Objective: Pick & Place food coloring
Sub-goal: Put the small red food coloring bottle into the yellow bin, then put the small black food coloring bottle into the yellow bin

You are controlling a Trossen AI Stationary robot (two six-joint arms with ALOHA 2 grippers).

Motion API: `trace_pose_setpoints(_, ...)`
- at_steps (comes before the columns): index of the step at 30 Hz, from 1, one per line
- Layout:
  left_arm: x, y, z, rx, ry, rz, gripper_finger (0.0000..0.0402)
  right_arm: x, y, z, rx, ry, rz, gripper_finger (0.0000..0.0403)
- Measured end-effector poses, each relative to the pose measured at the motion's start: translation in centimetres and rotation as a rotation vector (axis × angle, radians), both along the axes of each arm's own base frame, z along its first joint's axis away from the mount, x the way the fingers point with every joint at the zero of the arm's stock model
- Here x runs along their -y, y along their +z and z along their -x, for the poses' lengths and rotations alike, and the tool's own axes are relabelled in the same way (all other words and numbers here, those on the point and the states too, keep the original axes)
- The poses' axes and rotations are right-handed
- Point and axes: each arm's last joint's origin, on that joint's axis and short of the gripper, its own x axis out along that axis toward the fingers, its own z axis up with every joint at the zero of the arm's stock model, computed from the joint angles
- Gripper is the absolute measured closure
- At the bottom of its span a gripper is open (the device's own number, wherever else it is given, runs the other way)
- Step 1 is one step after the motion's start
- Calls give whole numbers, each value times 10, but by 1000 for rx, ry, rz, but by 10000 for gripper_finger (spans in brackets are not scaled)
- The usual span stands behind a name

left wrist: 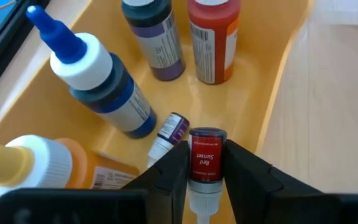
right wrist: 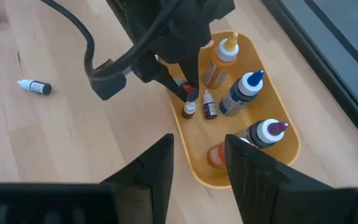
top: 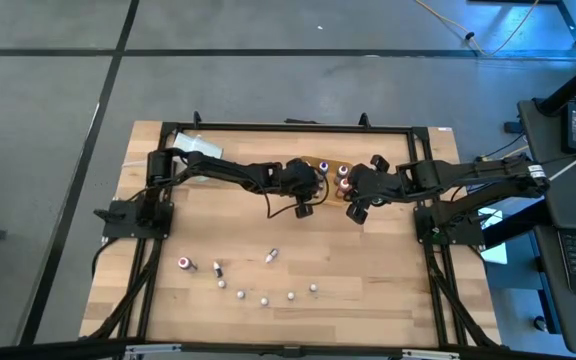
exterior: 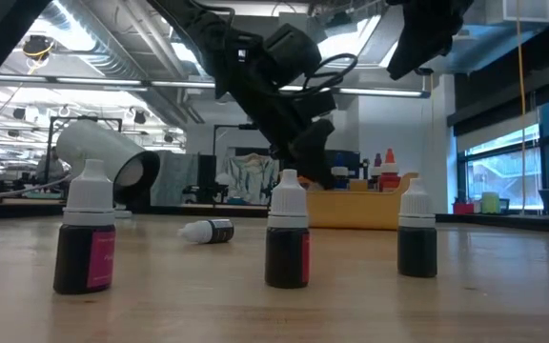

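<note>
My left gripper (left wrist: 206,149) is over the tan-orange tray (left wrist: 278,81), shut on a small red-labelled food coloring vial (left wrist: 206,158); the right wrist view shows the same vial (right wrist: 189,93) below its fingers. The tray holds a blue-capped bottle (left wrist: 98,81), an orange bottle (left wrist: 42,165), a purple one (left wrist: 154,37), a red one (left wrist: 213,37) and a tiny purple vial (left wrist: 169,134). My right gripper (right wrist: 197,162) hovers open beside the tray's near right side (top: 356,200). Several vials stand or lie on the near table (top: 265,298), (exterior: 287,233). My left gripper pinches the red-labelled vial by its body (left wrist: 206,168) between the two fingers (left wrist: 178,162). The vial lies along the fingers, its white cap (left wrist: 204,202) toward the wrist and its base past the fingertips. It comes from above, slanting down over the tray; whether the base touches the tray I cannot tell.
A large white cylinder (exterior: 103,157) lies at the table's far left. The black frame rails (top: 298,127) run around the wooden table. One vial lies on its side (exterior: 208,231). Bare wood stretches between the tray and the row of vials near the front edge.
</note>
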Motion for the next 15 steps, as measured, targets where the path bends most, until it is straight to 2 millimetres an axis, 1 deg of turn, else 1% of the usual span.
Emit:
trace_pose_setpoints(6, -1, 0, 0, -4, 23, -22, 300, 0, 0, 0, 0, 0, 0, 259)
trace_pose_setpoints(15, -2, 0, 1, -3, 59, -34, 303, 0, 0, 0, -1, 1, -1, 259)
